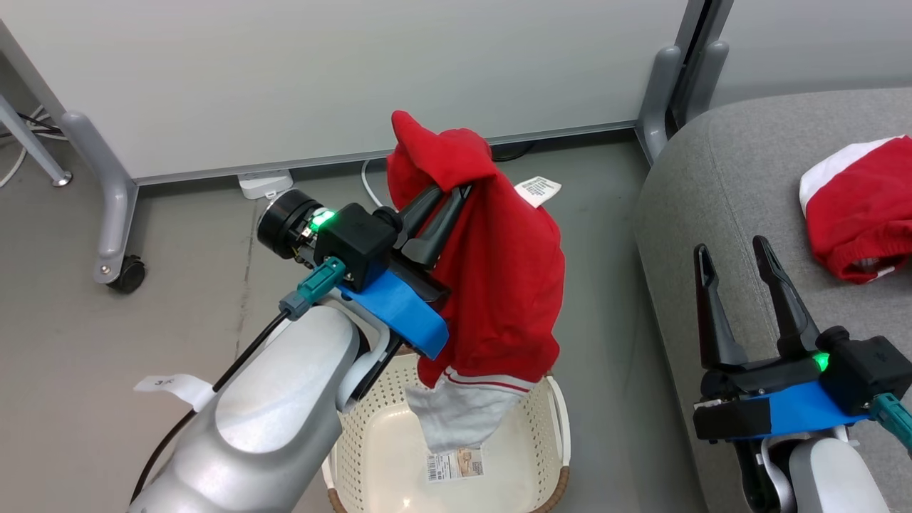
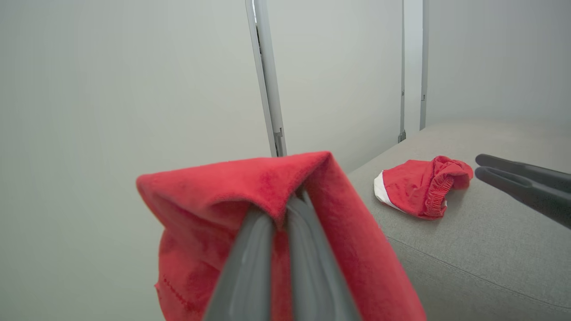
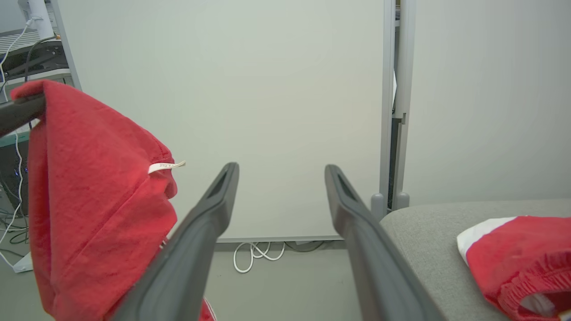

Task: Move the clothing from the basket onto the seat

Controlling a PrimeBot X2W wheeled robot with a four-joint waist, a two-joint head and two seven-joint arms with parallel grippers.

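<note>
L gripper [image 1: 459, 192] pinches red garment [image 1: 502, 278] by its top fold: soft, light, droopy, so hold looks secure; R gripper [image 1: 732, 246] wide, empty.

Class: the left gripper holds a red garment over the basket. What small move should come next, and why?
Probably carry the left gripper toward the seat. It is shut on the hanging garment, whose lower end dangles over the basket; the second garment already lies on the seat, and the right gripper is open.

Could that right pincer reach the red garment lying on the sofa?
Probably yes: the right pincer is open at the edge of the sofa, close to the garment, with nothing between them.
</note>
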